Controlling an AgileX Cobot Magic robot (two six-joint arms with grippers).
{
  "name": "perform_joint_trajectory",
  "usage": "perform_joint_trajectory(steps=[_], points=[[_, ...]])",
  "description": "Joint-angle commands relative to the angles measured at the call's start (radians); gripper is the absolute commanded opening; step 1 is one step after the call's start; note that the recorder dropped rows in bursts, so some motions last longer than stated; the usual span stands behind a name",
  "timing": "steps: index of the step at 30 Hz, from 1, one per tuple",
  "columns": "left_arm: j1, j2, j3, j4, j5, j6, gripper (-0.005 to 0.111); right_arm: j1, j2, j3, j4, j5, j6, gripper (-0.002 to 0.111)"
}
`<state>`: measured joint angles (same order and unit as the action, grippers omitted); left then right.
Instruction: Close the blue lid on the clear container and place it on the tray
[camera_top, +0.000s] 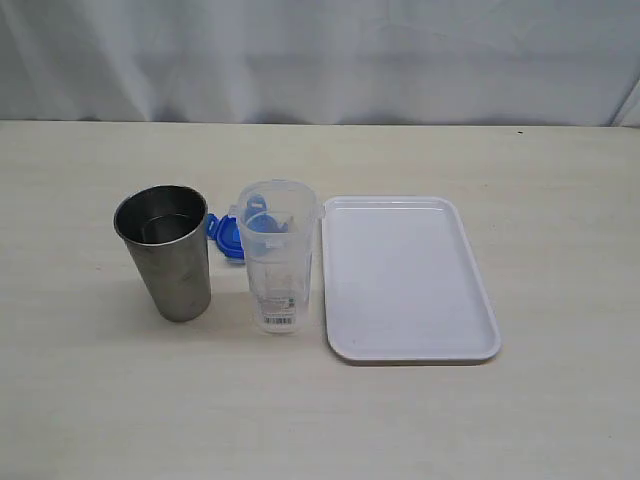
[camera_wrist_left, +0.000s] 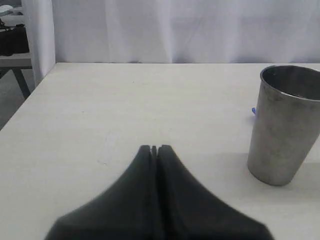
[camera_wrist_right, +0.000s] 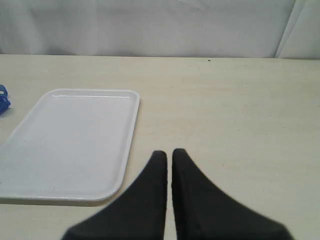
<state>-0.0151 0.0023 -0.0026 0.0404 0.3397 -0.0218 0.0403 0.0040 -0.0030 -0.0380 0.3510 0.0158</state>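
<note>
The clear container (camera_top: 279, 258) stands upright and uncovered mid-table, a barcode label near its base. The blue lid (camera_top: 226, 235) lies flat on the table just behind it, partly seen through the plastic; a sliver of the lid (camera_wrist_right: 3, 98) shows in the right wrist view. The white tray (camera_top: 405, 278) lies bare to the container's right, and the tray (camera_wrist_right: 70, 142) also shows in the right wrist view. Neither arm shows in the exterior view. My left gripper (camera_wrist_left: 154, 148) is shut with nothing in it, short of the steel cup. My right gripper (camera_wrist_right: 169, 154) is shut and holds nothing, beside the tray's near corner.
A grey steel cup (camera_top: 168, 251) stands upright left of the container, close to the lid; the cup (camera_wrist_left: 286, 125) fills one side of the left wrist view. A pale curtain hangs behind the table. The table's left edge (camera_wrist_left: 20, 107) drops off near a dark stand.
</note>
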Motion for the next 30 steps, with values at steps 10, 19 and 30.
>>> perform_joint_trajectory(steps=[10,19,30], points=[[-0.002,-0.002,0.003,0.006,-0.286,-0.003,0.000,-0.003,-0.004,0.003,0.000,-0.005,0.000,0.004],[-0.002,-0.002,0.003,-0.001,-0.810,-0.132,0.000,-0.003,-0.004,0.003,0.000,-0.005,0.000,0.004],[-0.002,0.170,-0.076,0.084,-0.992,-0.286,0.054,-0.003,-0.004,0.003,0.000,-0.005,0.000,0.004]])
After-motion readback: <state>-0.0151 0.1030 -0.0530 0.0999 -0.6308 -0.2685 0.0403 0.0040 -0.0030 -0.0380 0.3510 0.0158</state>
